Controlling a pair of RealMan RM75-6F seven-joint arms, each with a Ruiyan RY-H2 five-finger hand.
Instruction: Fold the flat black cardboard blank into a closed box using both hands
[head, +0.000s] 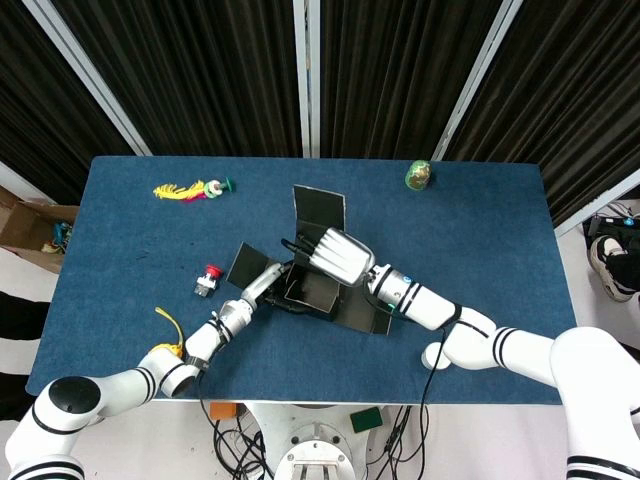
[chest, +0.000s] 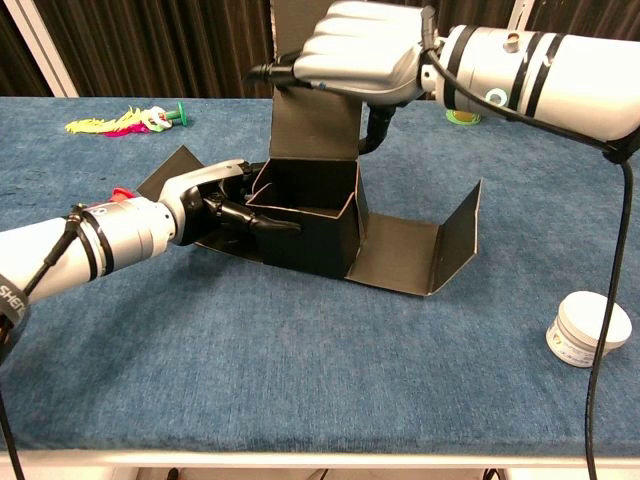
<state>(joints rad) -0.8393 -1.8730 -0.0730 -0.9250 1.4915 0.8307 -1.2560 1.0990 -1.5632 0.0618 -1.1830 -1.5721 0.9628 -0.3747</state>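
we're looking at the blue worktop (head: 480, 220), and near its middle sits the black cardboard box (chest: 315, 225), half formed: walls up around an open cavity, one tall flap (chest: 312, 95) standing upright at the back, another panel lying flat to the side with its end turned up (chest: 458, 232). our right robot hand (chest: 355, 55) is up at that tall flap, silver back to both cameras, fingertips reaching across the flap below its top edge; whether they pinch the card we cannot tell. the left robot hand (chest: 225, 200) comes in low from the side, dark fingers (chest: 265, 222) laid against the box wall, slightly spread, not clearly wrapped around anything. the chest view gives us the cavity and the flap's height, which the head view flattens. the head view alone shows the small red-topped piece (head: 207, 281) in full and a yellow strip (head: 170, 322). both show the white jar (chest: 588, 329), the green object (head: 418, 176) and the feather toy (head: 190, 190).
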